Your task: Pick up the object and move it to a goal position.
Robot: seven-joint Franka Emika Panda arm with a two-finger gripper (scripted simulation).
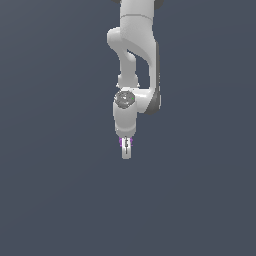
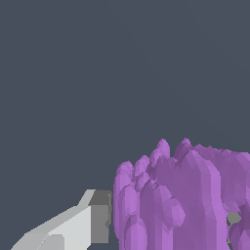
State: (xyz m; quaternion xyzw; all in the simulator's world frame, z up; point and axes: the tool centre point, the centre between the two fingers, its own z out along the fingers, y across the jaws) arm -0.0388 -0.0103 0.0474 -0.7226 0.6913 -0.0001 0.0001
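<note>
**Purple cluster held between the fingers**

White two-fingered gripper (image 1: 126, 146) of the white jointed robot arm (image 1: 135, 55) pointing down, closed narrowly on the bright purple lumpy grape-like cluster (image 2: 180, 195). Only slivers of purple visible beside the fingers in the exterior view. One grey-padded white finger (image 2: 97, 219) pressed against the cluster's side. Plain dark grey-blue background all round.

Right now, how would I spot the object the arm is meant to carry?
In the exterior view, follow the white arm down from the top edge to its hand. The purple cluster peeks out as slivers at the hand's fingers. In the wrist view it is a lumpy, grape-like bunch beside a grey finger pad, the only coloured thing against flat dark grey.
</note>
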